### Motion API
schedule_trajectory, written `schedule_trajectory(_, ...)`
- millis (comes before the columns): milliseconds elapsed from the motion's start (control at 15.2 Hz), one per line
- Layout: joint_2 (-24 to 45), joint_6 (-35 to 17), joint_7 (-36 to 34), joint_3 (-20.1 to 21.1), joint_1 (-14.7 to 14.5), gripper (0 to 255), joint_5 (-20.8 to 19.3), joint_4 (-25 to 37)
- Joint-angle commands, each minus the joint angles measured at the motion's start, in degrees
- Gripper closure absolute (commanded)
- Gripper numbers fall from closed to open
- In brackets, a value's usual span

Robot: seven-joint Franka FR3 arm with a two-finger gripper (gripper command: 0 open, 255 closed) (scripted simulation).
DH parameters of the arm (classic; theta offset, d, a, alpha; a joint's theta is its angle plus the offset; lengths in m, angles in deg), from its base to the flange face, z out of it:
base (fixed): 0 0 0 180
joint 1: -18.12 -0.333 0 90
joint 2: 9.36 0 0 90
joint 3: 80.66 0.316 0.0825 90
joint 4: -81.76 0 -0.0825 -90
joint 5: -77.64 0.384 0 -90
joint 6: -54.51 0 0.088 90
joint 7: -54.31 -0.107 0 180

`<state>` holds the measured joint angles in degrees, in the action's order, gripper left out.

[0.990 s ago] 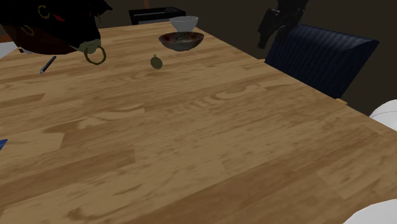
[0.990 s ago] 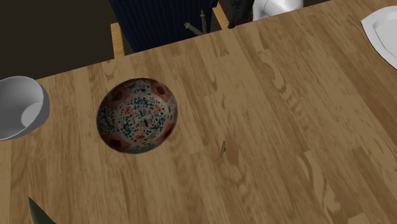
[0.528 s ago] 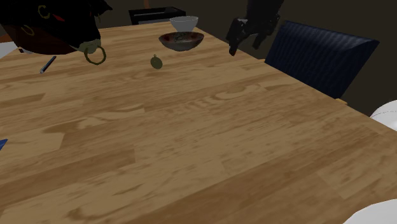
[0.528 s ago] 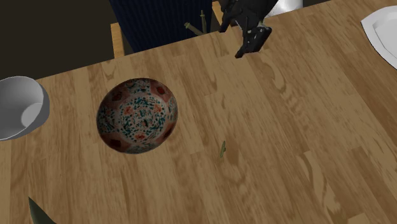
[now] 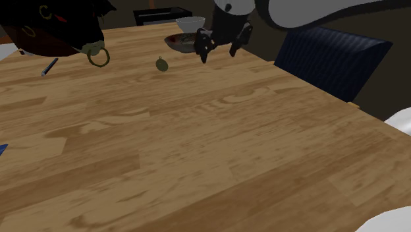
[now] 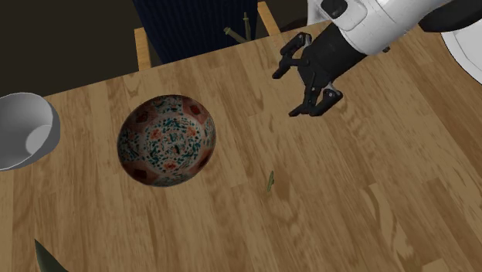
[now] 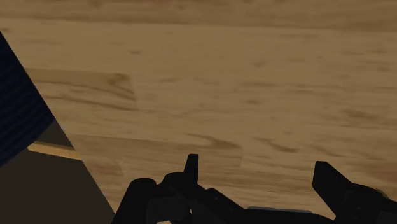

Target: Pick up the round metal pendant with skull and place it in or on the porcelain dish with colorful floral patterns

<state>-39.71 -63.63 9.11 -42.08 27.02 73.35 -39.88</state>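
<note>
Table (image 5: 197, 145) bears the flowered dish (image 6: 166, 139) beside the hand (image 6: 284, 94), whose fingers stand apart, empty. The pendant (image 6: 269, 182) sits near the hand, untouched, seemingly on edge: likely small, light, stiff, slippery; pinch across its flat faces.

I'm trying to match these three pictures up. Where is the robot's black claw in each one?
Shoulder view: the gripper hangs top centre, beside the patterned dish.
Second exterior view: the gripper is upper right, over the table, right of the dish.
Wrist view: the gripper, open, is in the foreground over the table.
Shared landmark: the dark blue chair at the table's edge.
</note>
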Motion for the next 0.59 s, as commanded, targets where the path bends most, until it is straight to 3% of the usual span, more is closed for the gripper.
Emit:
schedule_trajectory(0, 3.67, -0.9, -6.05, 5.7, 3.53, 0, -3.83, 3.55)
schedule_trajectory(264, 12.33, 0.11, -18.74, 19.67, 12.87, 0, -14.83, 11.83)
schedule_trajectory(396, 19.29, 3.04, -26.63, 30.49, 19.82, 0, -23.95, 17.14)
schedule_trajectory(462, 25.9, 6.66, -32.28, 40.0, 25.33, 0, -32.11, 20.4)
schedule_trajectory(528, 57.58, 29.14, -46.89, 56.16, 19.45, 0, -64.55, 26.22)
